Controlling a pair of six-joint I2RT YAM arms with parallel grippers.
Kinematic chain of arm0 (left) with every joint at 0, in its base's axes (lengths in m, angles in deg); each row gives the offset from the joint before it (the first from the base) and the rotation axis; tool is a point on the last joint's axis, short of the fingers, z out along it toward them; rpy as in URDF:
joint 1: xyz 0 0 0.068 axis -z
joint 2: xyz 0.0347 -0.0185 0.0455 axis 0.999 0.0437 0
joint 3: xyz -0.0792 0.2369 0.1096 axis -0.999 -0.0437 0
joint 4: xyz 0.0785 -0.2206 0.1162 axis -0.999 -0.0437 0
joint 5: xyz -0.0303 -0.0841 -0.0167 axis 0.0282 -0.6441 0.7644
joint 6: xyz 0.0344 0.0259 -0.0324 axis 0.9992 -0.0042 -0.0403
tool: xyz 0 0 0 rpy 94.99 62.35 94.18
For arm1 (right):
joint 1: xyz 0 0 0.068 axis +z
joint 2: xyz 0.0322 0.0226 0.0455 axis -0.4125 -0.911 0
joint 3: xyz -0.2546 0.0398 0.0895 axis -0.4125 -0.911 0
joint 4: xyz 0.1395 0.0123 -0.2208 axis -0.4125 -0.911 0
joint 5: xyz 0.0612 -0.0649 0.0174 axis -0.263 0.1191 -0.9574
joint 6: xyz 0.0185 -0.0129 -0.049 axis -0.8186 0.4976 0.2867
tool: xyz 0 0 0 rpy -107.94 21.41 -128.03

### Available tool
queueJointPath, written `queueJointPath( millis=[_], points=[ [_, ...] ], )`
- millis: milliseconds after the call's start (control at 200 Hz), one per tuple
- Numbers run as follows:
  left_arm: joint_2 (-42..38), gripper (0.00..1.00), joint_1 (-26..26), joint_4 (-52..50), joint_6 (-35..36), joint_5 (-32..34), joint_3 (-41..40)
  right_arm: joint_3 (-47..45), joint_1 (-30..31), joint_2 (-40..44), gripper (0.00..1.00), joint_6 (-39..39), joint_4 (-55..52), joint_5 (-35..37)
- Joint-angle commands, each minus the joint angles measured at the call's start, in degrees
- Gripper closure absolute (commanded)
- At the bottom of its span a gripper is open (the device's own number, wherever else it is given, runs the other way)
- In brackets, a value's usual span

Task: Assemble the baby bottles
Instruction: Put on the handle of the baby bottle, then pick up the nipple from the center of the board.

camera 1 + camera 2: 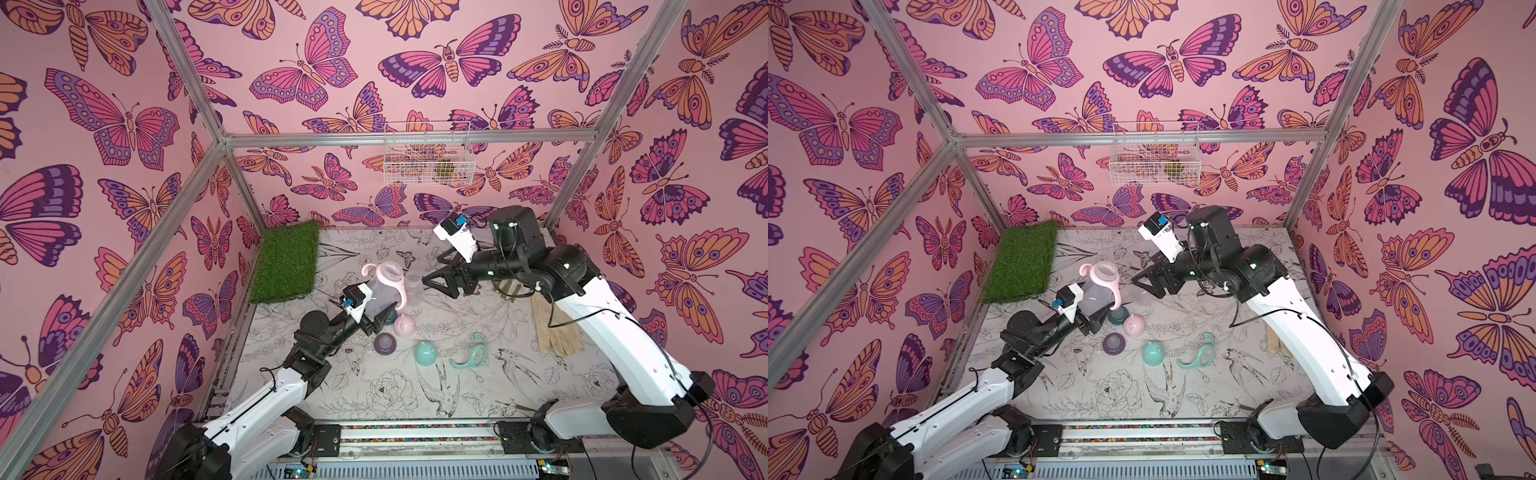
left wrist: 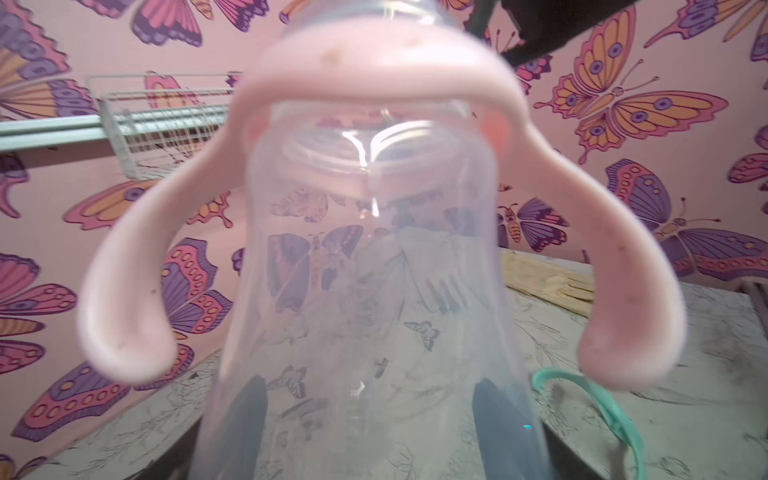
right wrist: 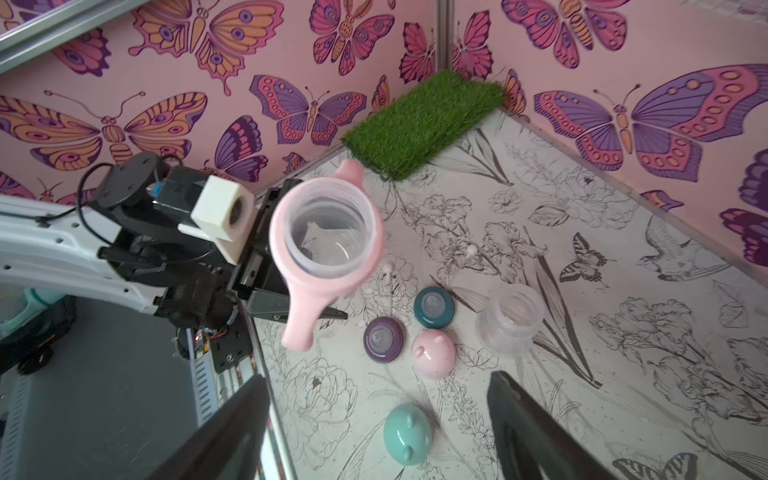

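I count two clear bottles (image 3: 328, 241) (image 3: 511, 322), two handle rings (image 3: 299, 316) (image 1: 464, 364), two nipple collars (image 3: 384, 338) (image 3: 434, 307), two dome caps (image 3: 433, 353) (image 3: 407, 434), one grass mat (image 3: 424, 120) and one wire basket (image 1: 428, 153).

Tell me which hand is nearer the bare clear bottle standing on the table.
Left. The right hand hangs open high above the bare clear bottle, not gripping it. The left hand is nearer, shut on the pink-handled bottle, which it holds aloft.

A clear bottle (image 1: 380, 296), pink handle ring (image 3: 299, 320) fitted, is held aloft, tilted. Scattered below: second bottle (image 3: 510, 322), teal collar (image 3: 434, 306), purple collar (image 3: 384, 338), pink cap (image 3: 433, 353), teal cap (image 3: 407, 434), teal handle ring (image 1: 461, 365).
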State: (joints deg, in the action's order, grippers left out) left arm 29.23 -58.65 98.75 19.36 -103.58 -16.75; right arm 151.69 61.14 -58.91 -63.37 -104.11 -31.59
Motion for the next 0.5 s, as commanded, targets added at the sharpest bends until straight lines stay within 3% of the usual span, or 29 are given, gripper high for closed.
queueJointPath(
  millis=[0, 100, 215, 496],
  points=[
    [-2.69, 1.0, -0.19, 8.92, -0.09, 10.88, -2.03, -7.01, -0.08, 1.66, 0.18, -4.12, 9.21, 4.7],
    [-4.15, 1.0, -0.52, 13.25, 0.22, 15.3, -6.58, -14.18, -0.05, 2.33, 0.2, -8.11, 14.51, 4.74],
    [-6.73, 1.0, -0.8, 10.99, 0.99, 16.96, -7.43, -19.41, 2.0, 1.29, 0.23, -10.19, 17.6, 6.19],
    [-9.25, 1.0, -2.25, 10.7, 0.18, 14.18, -9.26, -29.39, 9.79, -4.46, 0.25, -15.45, 28.35, 9.28]
  ],
)
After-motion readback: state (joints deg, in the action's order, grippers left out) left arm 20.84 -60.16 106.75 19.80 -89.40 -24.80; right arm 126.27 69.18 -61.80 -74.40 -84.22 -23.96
